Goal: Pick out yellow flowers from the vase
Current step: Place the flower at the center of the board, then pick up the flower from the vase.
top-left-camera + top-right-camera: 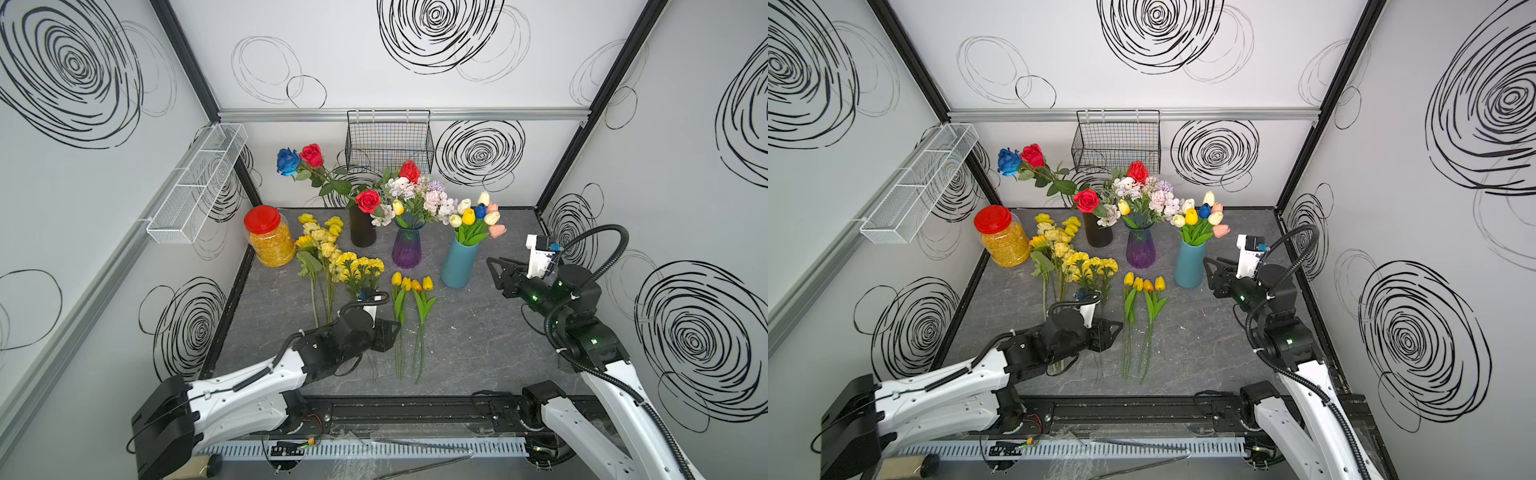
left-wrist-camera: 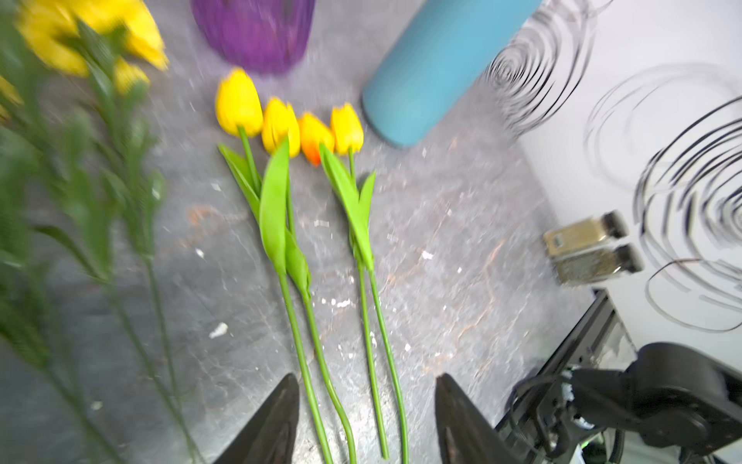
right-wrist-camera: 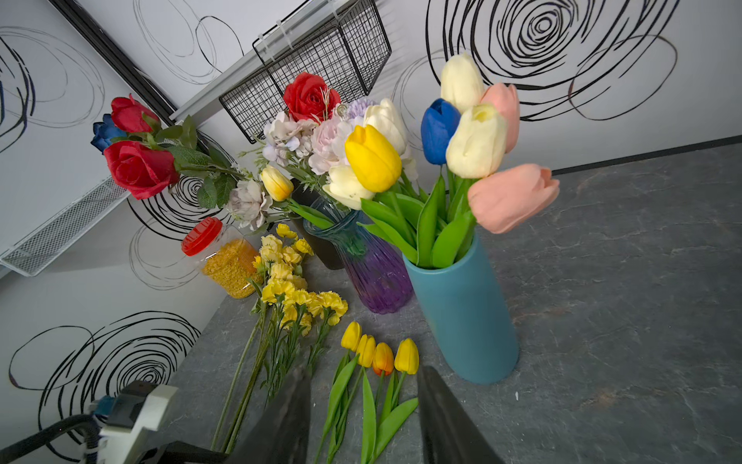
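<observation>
Yellow artificial tulips [image 1: 412,284], four of them, lie on the grey stone-look counter [image 1: 490,340], and the left jaws stand apart with the green stems between them.
Next to them lies a bunch of yellow carnation-like blooms [image 1: 332,253], near the red-lidded plastic jar [image 1: 270,241]. One yellow tulip [image 1: 468,216] stands in the teal cylinder vase [image 1: 457,266], and a second yellow tulip [image 1: 398,207] in the purple ribbed glass vase [image 1: 407,249]. The right jaws are also apart and empty, just beside the teal vase.

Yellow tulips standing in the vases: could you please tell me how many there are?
2: the paler yellow tulip in the purple vase, and the bright yellow tulip in the teal vase. More may be hidden from view.
</observation>
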Controlling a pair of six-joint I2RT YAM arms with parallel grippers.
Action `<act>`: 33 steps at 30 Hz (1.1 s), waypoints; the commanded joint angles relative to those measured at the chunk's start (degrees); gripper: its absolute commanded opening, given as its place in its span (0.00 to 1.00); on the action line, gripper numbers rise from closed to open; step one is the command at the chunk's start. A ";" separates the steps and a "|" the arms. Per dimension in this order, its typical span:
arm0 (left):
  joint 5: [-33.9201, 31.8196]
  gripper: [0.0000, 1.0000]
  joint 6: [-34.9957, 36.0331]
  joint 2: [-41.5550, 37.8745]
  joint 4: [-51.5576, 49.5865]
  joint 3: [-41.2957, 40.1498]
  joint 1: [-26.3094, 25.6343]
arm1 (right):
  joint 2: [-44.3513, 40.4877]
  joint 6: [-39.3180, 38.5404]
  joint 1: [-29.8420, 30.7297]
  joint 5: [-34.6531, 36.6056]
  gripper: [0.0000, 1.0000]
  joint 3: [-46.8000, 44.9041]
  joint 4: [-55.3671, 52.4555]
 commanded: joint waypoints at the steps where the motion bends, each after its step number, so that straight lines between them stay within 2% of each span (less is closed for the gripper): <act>1: -6.63 0.63 3.52 -7.66 -0.89 -3.15 1.01 | 3.94 -2.25 -0.46 -1.12 0.47 4.31 0.14; 4: -7.30 0.66 2.02 -14.95 0.28 -7.75 4.09 | 7.81 -3.25 -0.89 -2.15 0.45 6.33 1.26; 7: -2.41 0.70 -0.04 -20.50 2.85 -12.46 8.22 | 10.96 -3.63 -1.17 -2.90 0.43 7.54 2.98; 16: -1.01 0.83 -1.43 -34.71 3.08 -18.28 11.41 | 21.67 -5.04 -1.25 -4.19 0.33 11.86 7.58; 23: -1.21 0.85 -1.31 -38.82 0.79 -19.44 11.60 | 27.05 -4.77 -1.17 -4.13 0.25 14.90 8.76; 33: 0.05 0.87 0.01 -38.68 1.09 -19.42 12.21 | 30.97 -4.72 -1.07 -3.90 0.25 16.94 9.86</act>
